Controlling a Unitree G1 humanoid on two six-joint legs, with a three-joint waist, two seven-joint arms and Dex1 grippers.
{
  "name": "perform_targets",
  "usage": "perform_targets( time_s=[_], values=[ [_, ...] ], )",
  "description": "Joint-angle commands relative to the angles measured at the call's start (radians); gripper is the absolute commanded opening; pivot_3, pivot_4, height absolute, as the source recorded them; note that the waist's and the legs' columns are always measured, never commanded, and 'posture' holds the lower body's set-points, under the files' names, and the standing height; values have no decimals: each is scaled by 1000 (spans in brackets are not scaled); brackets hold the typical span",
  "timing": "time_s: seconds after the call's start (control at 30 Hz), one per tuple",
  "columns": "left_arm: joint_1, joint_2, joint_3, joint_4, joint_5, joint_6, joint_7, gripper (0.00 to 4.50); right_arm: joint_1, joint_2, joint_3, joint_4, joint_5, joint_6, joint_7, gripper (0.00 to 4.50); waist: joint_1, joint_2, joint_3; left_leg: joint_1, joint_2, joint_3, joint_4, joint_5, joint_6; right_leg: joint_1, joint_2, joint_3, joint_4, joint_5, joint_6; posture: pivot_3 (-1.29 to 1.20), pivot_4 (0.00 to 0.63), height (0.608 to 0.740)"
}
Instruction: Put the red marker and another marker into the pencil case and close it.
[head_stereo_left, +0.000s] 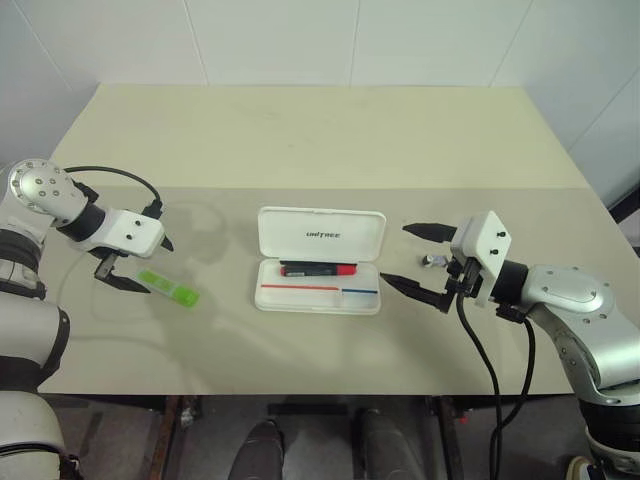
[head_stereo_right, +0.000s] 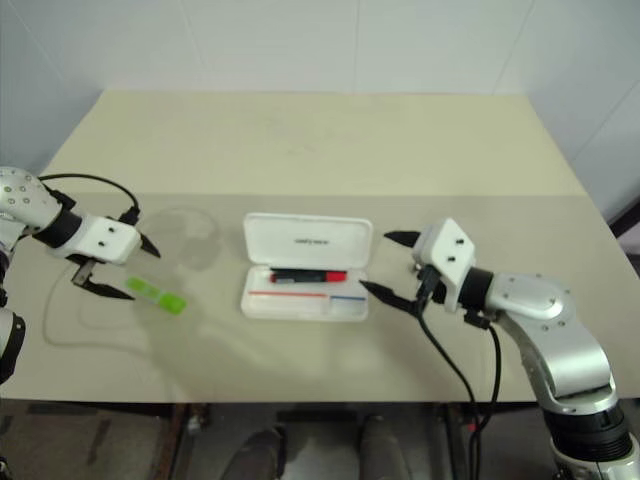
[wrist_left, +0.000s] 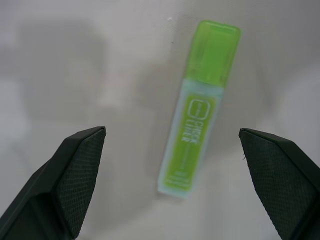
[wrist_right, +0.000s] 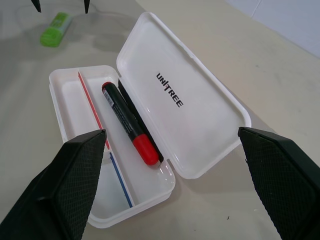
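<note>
- Left wrist view puts the lime-green marker (wrist_left: 199, 105) flat on the counter (head_stereo_left: 320, 140), lying between the left gripper (wrist_left: 172, 175)'s fingers (wrist_left: 75, 170), which stand wide apart and clear of it.
- From the head views, those fingers hang just above one end of the green marker, pointing steeply down, so the step in hand appears to be picking up the second marker.
- The next move likely calls for lowering until the barrel sits squarely between the fingers, then shutting across its narrow width.
- Further right, the pencil case (head_stereo_left: 320, 262) lies open, lid flat back; the red marker (head_stereo_left: 318, 269) already rests inside its tray.
- Right of the case, the right gripper (head_stereo_left: 415, 258) holds its fingers (wrist_right: 75, 170) spread and empty, aimed at the case, with a small grey bit (head_stereo_left: 433, 261) near them.
- Closing the lid remains undone.
</note>
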Motion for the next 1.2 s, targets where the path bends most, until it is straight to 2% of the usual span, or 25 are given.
perform_targets(
  time_s=[0.03,0.2,0.47,0.7,0.73,0.87,1.03,1.1,1.2],
  values=[
    [-6,0,-2,14,10,-49,-112,4500,1,-8,-35,-42,16,-9,-15,4464,1,0,0,0,0,0,0,0,0,0,0,0,0,0,0,0,150,740],
    [36,-16,-28,7,-25,-86,-112,4500,10,-15,-45,-53,18,-6,-19,4464,2,0,0,0,0,0,0,0,0,0,0,0,0,0,0,0,150,740],
    [95,14,-78,-9,-67,-134,-112,4500,16,-17,-53,-61,20,-2,-22,4464,1,0,0,0,0,0,0,0,0,0,0,0,1,0,0,0,150,740],
    [119,-17,-16,-4,-28,-146,-112,4500,-9,-17,-46,-57,22,-2,-24,4464,3,0,0,0,0,0,1,0,0,0,0,0,2,0,0,0,150,740],
    [119,-20,-9,-4,-22,-145,-112,4111,-13,-18,-46,-56,23,-1,-23,4500,3,0,0,0,0,0,1,0,0,0,0,0,2,0,0,0,150,740],
    [112,-30,17,-2,20,-145,-88,3047,-27,-19,-44,-60,27,3,-22,4500,7,0,0,1,0,0,1,0,0,0,0,0,3,0,0,0,150,740],
    [113,-29,28,3,81,-162,-67,1380,-37,-18,-39,-65,29,7,-24,4500,5,0,0,1,0,-1,3,1,1,2,0,0,5,0,0,0,150,740],
    [116,-30,36,4,94,-166,-61,997,-41,-18,-38,-66,30,8,-24,4500,5,0,0,2,0,0,3,1,1,2,0,0,5,0,0,0,150,740],
    [126,-51,78,0,45,-132,-103,998,-34,-18,-39,-67,28,5,-22,4500,5,0,0,3,0,0,3,1,1,2,0,0,6,0,0,0,150,740]
  ],
)
